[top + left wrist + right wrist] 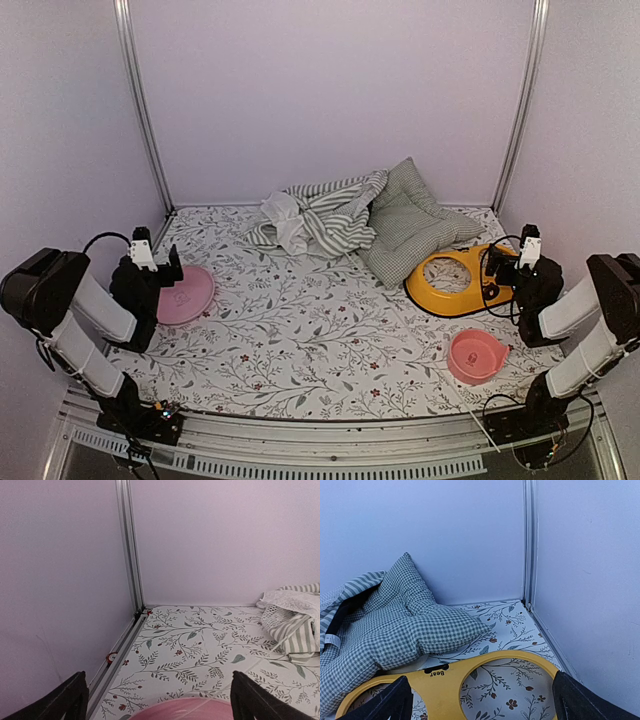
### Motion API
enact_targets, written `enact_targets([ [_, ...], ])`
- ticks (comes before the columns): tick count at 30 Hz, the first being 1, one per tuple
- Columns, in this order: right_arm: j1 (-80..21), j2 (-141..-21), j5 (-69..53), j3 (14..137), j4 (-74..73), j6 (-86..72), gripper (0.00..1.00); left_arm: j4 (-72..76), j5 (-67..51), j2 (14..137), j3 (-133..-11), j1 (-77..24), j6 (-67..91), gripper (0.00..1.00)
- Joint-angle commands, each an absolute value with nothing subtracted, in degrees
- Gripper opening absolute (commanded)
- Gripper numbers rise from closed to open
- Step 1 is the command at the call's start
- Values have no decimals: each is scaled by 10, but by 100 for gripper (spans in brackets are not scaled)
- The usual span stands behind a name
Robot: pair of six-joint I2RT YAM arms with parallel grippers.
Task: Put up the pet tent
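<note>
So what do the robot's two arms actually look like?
The left arm and right arm match: white tubular links between chunky black joints. A small white camera block sits on each wrist. The left end effector and right end effector are black, with two flat fingers. Thin black cables loop along both arms.

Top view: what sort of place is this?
Likely a robot test booth staged as a pet corner: plain walls with metal posts, a floral table, and a collapsed pet tent, cushion and yellow feeder.

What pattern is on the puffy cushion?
Green-and-white gingham checks on the cushion, clearest from the right wrist.
</note>
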State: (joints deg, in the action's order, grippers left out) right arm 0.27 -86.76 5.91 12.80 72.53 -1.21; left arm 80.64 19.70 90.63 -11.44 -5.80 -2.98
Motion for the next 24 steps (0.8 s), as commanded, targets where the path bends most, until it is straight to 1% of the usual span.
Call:
enact_targets([
  [1,1,-876,63,135,740,-9,99,797,211,895,-124,-54,-21,99],
  [7,1,-872,38,137,735,10,99,847,221,890,-98,-67,-39,99],
  [9,0,-845,32,140,711,12,99,865,218,890,-89,-71,-41,99],
  [13,-3,-742,28,200,522,15,99,889,216,889,-78,-75,-50,99],
  [15,-6,-692,9,242,432,-17,99,910,220,883,-69,-80,-59,99],
  [16,-10,-670,1,262,387,-31,99,898,256,868,-71,-100,-70,99],
  [17,-19,-652,-4,287,346,-47,99,861,299,840,-84,-123,-89,99],
  [19,-51,-626,5,337,271,-56,99,731,299,775,-132,-154,-121,99],
  [20,-73,-618,24,362,230,-51,99,641,296,742,-164,-164,-106,99],
  [22,-123,-607,62,408,159,-37,99,439,262,693,-264,-173,-20,99],
  [24,-167,-601,88,447,96,-27,99,277,207,671,-348,-181,49,99],
])
